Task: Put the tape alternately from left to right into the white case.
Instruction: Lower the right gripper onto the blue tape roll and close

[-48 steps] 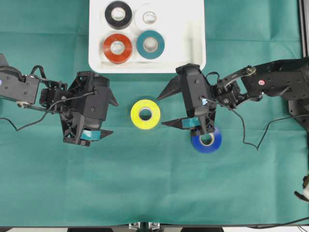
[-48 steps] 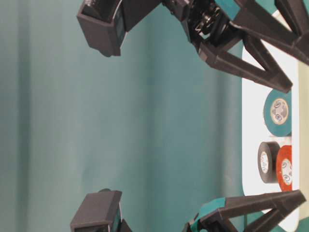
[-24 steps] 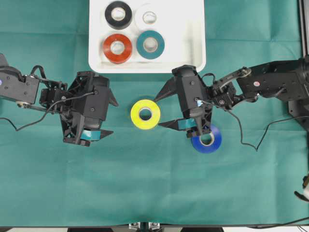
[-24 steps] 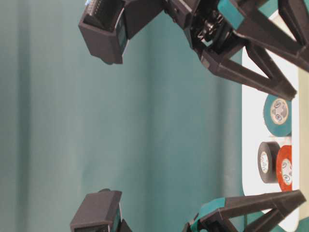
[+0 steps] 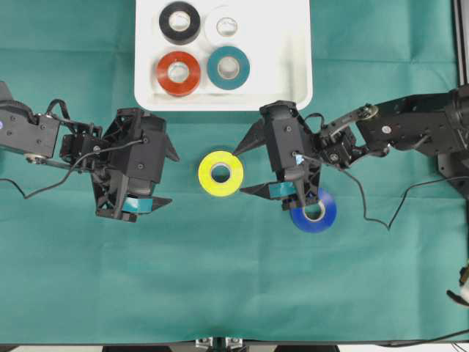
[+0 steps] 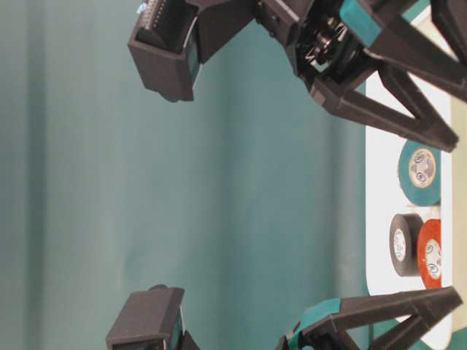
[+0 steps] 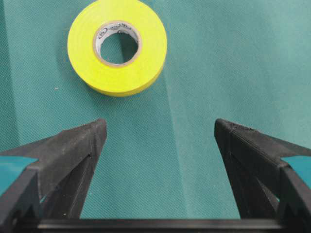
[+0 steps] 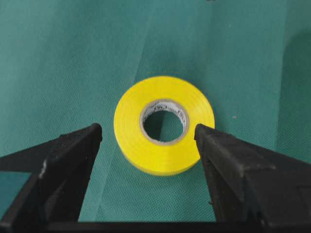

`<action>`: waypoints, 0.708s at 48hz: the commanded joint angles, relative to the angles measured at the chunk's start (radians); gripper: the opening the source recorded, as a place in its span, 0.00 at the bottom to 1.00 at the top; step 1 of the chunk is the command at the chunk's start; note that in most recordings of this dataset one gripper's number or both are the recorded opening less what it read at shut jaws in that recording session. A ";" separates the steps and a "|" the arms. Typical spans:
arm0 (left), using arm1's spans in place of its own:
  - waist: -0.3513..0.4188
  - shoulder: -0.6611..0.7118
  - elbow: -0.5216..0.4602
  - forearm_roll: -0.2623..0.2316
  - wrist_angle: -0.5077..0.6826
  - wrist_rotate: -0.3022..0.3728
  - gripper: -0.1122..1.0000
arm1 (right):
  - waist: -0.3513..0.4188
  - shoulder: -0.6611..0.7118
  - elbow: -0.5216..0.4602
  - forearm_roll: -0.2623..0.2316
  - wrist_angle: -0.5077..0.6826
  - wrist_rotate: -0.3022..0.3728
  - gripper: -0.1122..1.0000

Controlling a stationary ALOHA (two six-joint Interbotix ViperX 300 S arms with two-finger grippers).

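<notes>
Four rolls lie in the white case [image 5: 293,73]; two lie on the green cloth [image 5: 220,279].

You have the black roll [image 5: 179,22], white roll [image 5: 226,26], red roll [image 5: 178,72] and teal roll [image 5: 228,67] lying flat in the left part of the case, in two rows. The yellow roll [image 5: 220,173] lies flat on the cloth just below the case, between your two grippers. Your right gripper [image 5: 245,167] has its jaws spread wide, with its fingertips [image 8: 92,133] just short of the yellow roll on either side and not touching it. Your left gripper [image 5: 170,178] also stands with jaws wide apart, empty, its opening facing the yellow roll from the other side. The blue roll [image 5: 314,212] lies on the cloth, partly under the right gripper body.
</notes>
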 commanded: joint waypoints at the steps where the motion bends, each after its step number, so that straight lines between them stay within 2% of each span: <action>1: -0.003 -0.023 -0.009 -0.002 -0.003 -0.002 0.71 | 0.011 -0.023 -0.012 0.000 0.012 0.003 0.83; 9: -0.002 -0.023 -0.011 -0.002 -0.005 -0.002 0.71 | 0.032 -0.061 0.012 0.002 0.057 0.009 0.83; 18: -0.002 -0.023 -0.011 -0.002 -0.005 0.000 0.71 | 0.072 -0.121 0.058 0.028 0.124 0.037 0.83; 24: -0.003 -0.023 -0.009 -0.003 -0.005 0.000 0.71 | 0.103 -0.153 0.091 0.046 0.187 0.087 0.82; 34: -0.002 -0.023 -0.011 -0.002 -0.005 0.000 0.71 | 0.160 -0.207 0.137 0.046 0.281 0.189 0.83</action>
